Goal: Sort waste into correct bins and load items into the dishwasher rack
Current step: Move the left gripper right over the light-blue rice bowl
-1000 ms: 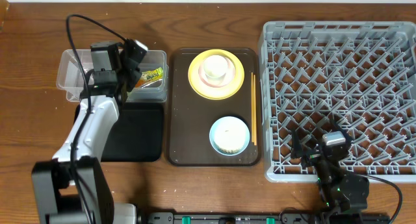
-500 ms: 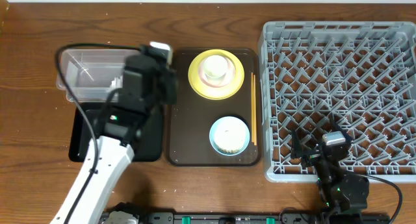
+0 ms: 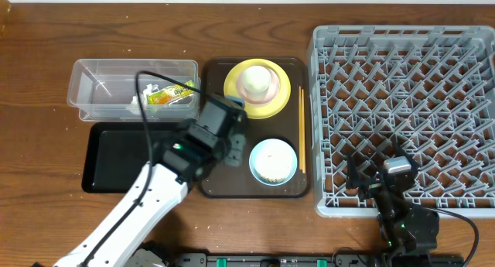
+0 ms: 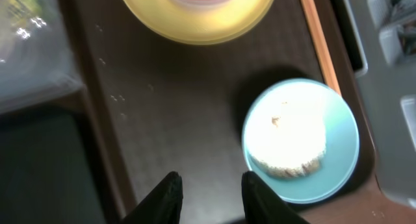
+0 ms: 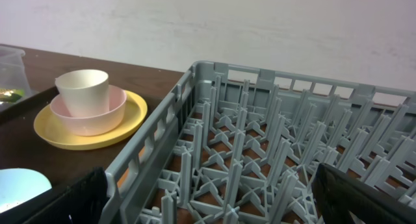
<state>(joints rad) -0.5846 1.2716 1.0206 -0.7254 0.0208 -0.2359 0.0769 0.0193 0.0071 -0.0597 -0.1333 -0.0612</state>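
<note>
Left claw point(image 4: 209, 197) above the brown serving tray point(image 4: 175, 133), fingers slightly parted with nothing between, just beside the light blue bowl point(image 4: 338, 139) holding white food scraps. Yellow plate point(image 3: 257, 104) farther up the tray. Snack wrapper point(image 3: 172, 94) in the clear tub point(image 3: 108, 63). Right claw point(image 5: 208, 204) spread wide, empty, at the near edge of the dishwasher rack point(image 3: 402, 104)

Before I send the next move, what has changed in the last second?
The left gripper swung from over the tub to over the brown tray, beside the blue bowl, jaws empty; the wrapper lies in the tub. The right arm, plate and rack stayed put.
</note>
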